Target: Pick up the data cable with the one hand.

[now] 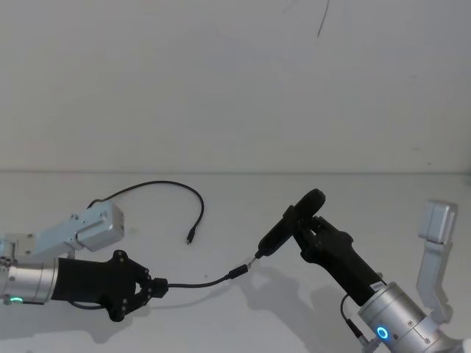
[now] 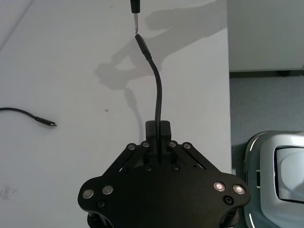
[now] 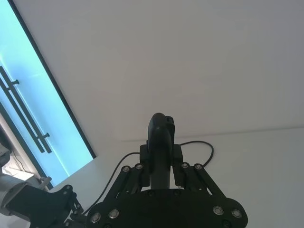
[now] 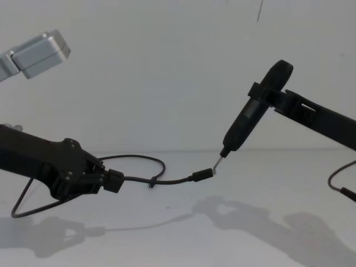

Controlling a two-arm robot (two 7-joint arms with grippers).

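now, on a plain white surface point(image 1: 397, 198), the left pincer point(image 1: 156, 287) sits low at the near left, closed tight on the data cable point(image 1: 199, 282). it grips the cord a short way back from one plug. from the pincer that short free stretch runs out to the right, roughly level. in the chest view its shadow lies apart beneath it, so this end looks lifted clear of the surface. the rest of the cord trails back past the left arm and arcs across the far left of the surface. it comes down to the other plug point(image 1: 190, 238), which lies on the surface a little beyond and to the right of the pincer.

the right pincer point(image 1: 307, 222) reaches in from the near right, raised, and is closed around a black pen-shaped tool point(image 1: 280, 234). the tool slants down to the left. its thin metal tip is at the end of the held plug point(image 1: 237, 272); whether they truly touch cannot be told.

at the grip the cable's long axis runs left to right, straight out of the left pincer's hold, and the left arm is the one that has it. the grasp looks made. what seems left is to bring the tool's tip onto the held plug's end.
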